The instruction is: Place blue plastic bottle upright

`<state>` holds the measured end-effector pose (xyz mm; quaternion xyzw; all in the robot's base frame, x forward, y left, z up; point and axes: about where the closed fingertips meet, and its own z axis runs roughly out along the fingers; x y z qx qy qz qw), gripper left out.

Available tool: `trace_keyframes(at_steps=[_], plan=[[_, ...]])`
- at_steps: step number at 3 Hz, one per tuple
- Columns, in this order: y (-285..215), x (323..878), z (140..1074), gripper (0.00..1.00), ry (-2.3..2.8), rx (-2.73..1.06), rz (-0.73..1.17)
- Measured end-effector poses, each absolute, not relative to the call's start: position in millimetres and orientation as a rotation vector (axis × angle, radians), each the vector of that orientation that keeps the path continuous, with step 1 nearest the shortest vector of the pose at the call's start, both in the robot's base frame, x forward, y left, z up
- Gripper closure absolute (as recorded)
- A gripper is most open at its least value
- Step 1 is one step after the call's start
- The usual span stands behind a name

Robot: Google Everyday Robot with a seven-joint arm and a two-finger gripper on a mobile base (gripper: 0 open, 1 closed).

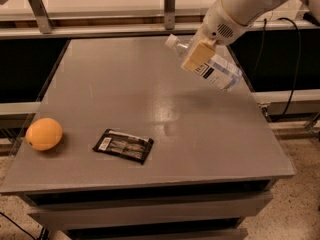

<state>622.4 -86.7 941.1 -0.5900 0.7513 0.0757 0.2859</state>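
The blue plastic bottle [216,70] is clear with a white cap and a white, pale-blue label. It hangs tilted in the air above the right rear part of the grey table [150,94], cap pointing up-left, base down-right. My gripper [198,56] is shut on the blue plastic bottle near its neck, its tan finger pad [196,57] across the front. The white arm [240,4] comes in from the upper right.
An orange fruit [44,133] lies near the table's front left edge. A flat black snack packet [123,145] lies at the front centre. A metal rail [100,29] runs behind the table. Dark cables [295,59] hang at the right.
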Motion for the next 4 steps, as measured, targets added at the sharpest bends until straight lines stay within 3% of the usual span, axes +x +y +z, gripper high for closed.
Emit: trace_keyframes(at_steps=[1, 3, 4], plan=[[-94.4, 631.7, 921.4, 1.0, 2.035, -1.539, 0.297], [-117.4, 639.7, 922.1, 1.0, 1.833, -1.138, 0.862], [-121.3, 632.8, 961.4, 1.0, 1.656, -1.004, 1.023]])
